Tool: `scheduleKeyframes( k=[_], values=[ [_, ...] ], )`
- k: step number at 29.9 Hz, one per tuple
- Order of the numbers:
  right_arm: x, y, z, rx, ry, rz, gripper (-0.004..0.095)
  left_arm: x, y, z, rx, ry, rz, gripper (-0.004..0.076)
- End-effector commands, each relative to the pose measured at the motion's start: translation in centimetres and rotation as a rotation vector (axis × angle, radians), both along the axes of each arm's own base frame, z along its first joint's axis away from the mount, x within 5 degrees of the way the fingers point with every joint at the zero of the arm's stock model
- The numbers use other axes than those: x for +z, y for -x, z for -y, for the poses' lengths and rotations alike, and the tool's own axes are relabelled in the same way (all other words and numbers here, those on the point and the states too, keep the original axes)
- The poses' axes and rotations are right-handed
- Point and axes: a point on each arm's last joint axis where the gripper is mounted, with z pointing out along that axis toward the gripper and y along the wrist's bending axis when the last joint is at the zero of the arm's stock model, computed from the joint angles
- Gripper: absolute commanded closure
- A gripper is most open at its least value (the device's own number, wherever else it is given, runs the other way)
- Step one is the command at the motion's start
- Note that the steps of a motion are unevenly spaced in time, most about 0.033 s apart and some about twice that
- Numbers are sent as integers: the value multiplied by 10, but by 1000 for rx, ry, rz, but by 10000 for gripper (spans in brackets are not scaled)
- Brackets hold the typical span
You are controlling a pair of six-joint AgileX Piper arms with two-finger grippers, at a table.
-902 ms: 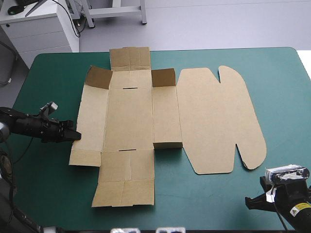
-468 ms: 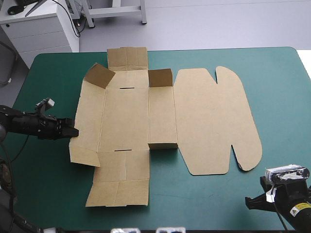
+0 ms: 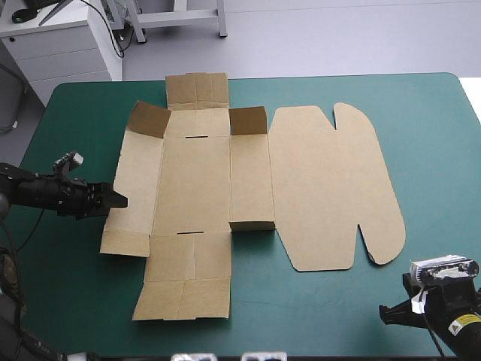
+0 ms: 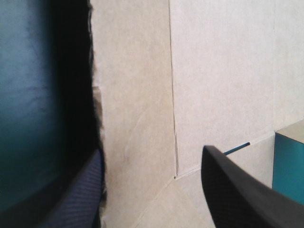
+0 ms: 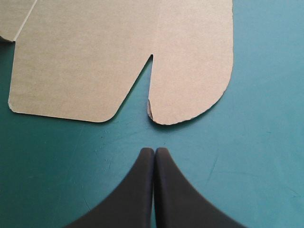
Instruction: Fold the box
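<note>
The brown box (image 3: 195,180) lies as a flat cut sheet on the table's middle and left, its round-eared lid (image 3: 331,188) spread flat to the right. Small corner flaps (image 3: 150,119) stand partly raised at the far end. My left gripper (image 3: 119,200) is at the left panel's outer edge. The left wrist view shows it open (image 4: 152,152), the fingers apart on either side of the board (image 4: 218,71) and not pinching it. My right gripper (image 3: 385,313) rests near the front right corner, shut (image 5: 154,150) and holding nothing, a little short of the lid's ear (image 5: 190,71).
Bare teal-green cover (image 3: 436,150) stretches right of the lid as far as the table's right edge. A narrower strip (image 3: 75,120) runs along the left side, and another lies between the box and the front edge.
Earlier the left gripper was shut on the left panel's edge and drew the whole box a little leftward. Now its fingers have parted and the panel lies flatter. The right arm has not moved.
</note>
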Motion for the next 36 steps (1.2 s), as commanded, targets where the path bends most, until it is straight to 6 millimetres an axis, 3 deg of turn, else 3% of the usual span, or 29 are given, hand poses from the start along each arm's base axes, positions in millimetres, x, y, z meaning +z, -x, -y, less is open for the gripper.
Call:
scheduleKeyframes(
  k=[1, 7, 11, 23, 28, 36],
  values=[
    [12, -4, 0, -1, -8, 73, 927, 24, 6, 10, -37, 70, 31, 252],
    [12, -4, 0, -1, -8, 73, 927, 28, 9, 7, -21, -5, 50, 253],
    [12, -4, 0, -1, -8, 73, 927, 41, 12, 3, -21, -95, 72, 253],
    [12, -4, 0, -1, -8, 73, 927, 105, 24, -15, 69, -410, 134, 253],
    [12, -4, 0, -1, -8, 73, 927, 107, 31, -24, 111, -517, 72, 253],
    [12, -3, 0, 0, -10, 71, 927, 96, 22, -27, 103, -505, 59, 252]
  ],
)
